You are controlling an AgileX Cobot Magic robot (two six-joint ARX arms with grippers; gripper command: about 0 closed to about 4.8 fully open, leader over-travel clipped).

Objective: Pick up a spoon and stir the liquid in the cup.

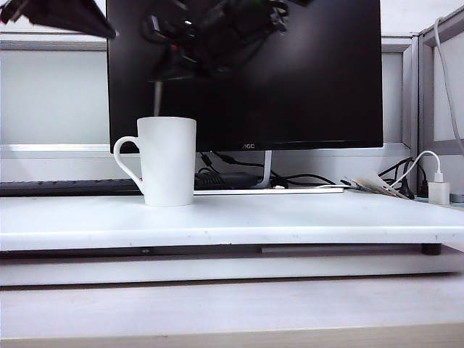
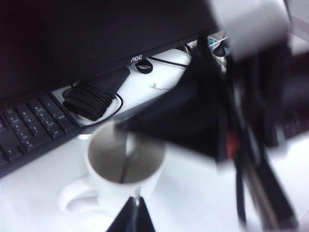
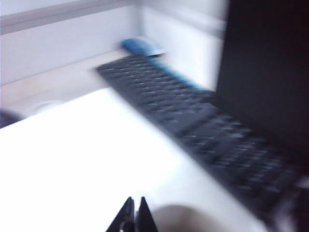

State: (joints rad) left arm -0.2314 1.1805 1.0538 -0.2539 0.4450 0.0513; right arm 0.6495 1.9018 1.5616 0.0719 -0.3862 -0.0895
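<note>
Stirring stage, as we judge it. The tall white ceramic mug with a looped handle (image 1: 168,163) stands upright on the left part of the white desk (image 1: 304,217), in front of the black monitor (image 1: 290,72), handle turned left. A wire-thin grey metal spoon handle (image 1: 157,98) rises from its mouth, almost upright, towards the dark arm that reaches in from the right.

The right end effector (image 3: 134,218) hangs directly over the mug with its tips pressed together. We read it as pinching the top of the spoon handle. Held high, it lets the bowl, which we cannot see, reach deep into the mug while the fingers stay clear of the rim.

The left end effector (image 2: 134,216) hovers high up, to the left of the mug, touching nothing. Its tips appear pressed together and empty. We take it to be out of the stirring path.

Seen from above, the mug's interior is shaded and brownish. We cannot make out a liquid surface clearly. A black keyboard (image 3: 203,125) lies beyond the mug.
</note>
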